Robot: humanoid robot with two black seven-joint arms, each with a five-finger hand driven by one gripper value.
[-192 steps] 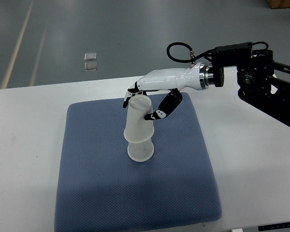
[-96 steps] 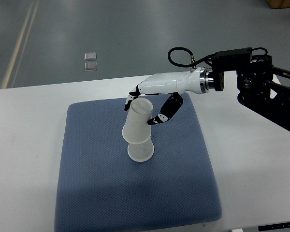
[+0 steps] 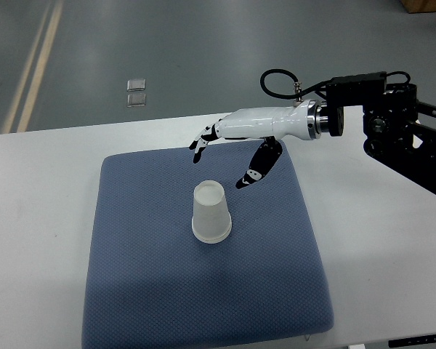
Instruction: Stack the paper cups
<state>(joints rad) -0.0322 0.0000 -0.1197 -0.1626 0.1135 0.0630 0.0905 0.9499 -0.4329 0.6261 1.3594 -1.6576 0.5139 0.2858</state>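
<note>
Presently, top view: paper cups (image 3: 211, 211), nested and inverted, stand upright near the middle of the blue pad (image 3: 131, 291) on the white table (image 3: 36, 218). Right hand (image 3: 229, 156), fingers spread, holding nothing, hovers just behind and above the stack, apart from it. Left arm not shown. Step judged: release after stacking. Next move likely calls for withdrawing clear without brushing the stack.
</note>
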